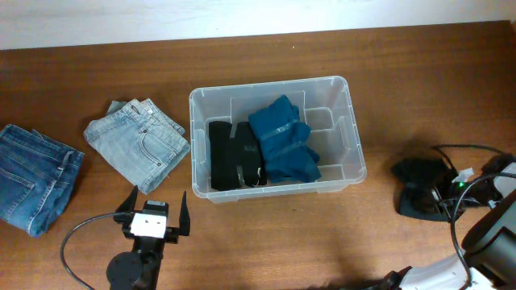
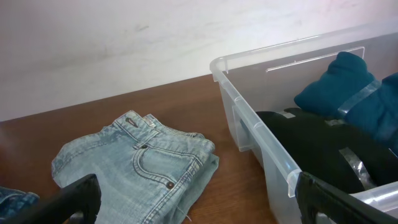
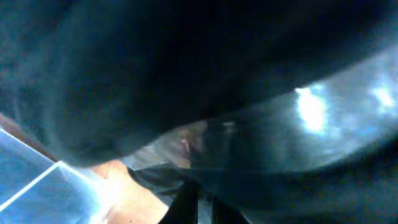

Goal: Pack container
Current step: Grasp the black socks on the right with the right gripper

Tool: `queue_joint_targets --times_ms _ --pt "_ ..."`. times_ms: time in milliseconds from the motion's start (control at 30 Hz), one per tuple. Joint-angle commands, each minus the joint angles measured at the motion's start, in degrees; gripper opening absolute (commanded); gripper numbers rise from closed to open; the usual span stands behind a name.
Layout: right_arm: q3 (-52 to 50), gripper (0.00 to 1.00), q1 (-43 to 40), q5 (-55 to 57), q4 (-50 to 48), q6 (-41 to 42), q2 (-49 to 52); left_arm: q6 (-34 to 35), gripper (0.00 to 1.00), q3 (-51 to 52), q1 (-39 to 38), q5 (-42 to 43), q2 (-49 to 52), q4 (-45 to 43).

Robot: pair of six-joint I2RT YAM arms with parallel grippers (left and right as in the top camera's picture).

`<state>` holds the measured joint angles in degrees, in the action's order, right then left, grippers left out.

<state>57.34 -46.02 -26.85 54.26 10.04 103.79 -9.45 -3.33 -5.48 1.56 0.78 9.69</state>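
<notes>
The container is a clear plastic bin in the middle of the table. It holds a folded black garment and a teal garment. It also shows at the right of the left wrist view. My left gripper is open and empty, low over the table in front of the bin's left end. Folded light-blue jeans lie just beyond it. My right gripper is at the far right, its fingers close together on a black garment that fills the right wrist view.
Folded dark-blue jeans lie at the far left edge. Black cables run by the right arm. A pale wall stands behind the table.
</notes>
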Motion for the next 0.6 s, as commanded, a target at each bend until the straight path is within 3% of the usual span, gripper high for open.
queue_joint_targets --times_ms 0,300,567 --pt "2.4 0.04 4.6 6.1 -6.2 -0.1 1.3 -0.9 0.99 0.6 0.3 0.6 -0.4 -0.2" --pt "8.6 0.04 18.3 10.0 -11.4 -4.0 1.3 -0.9 1.00 0.6 0.3 0.6 -0.4 -0.2" --pt "25.8 0.04 18.8 7.6 6.8 -5.8 1.2 -0.9 1.00 0.6 0.3 0.6 -0.4 -0.2"
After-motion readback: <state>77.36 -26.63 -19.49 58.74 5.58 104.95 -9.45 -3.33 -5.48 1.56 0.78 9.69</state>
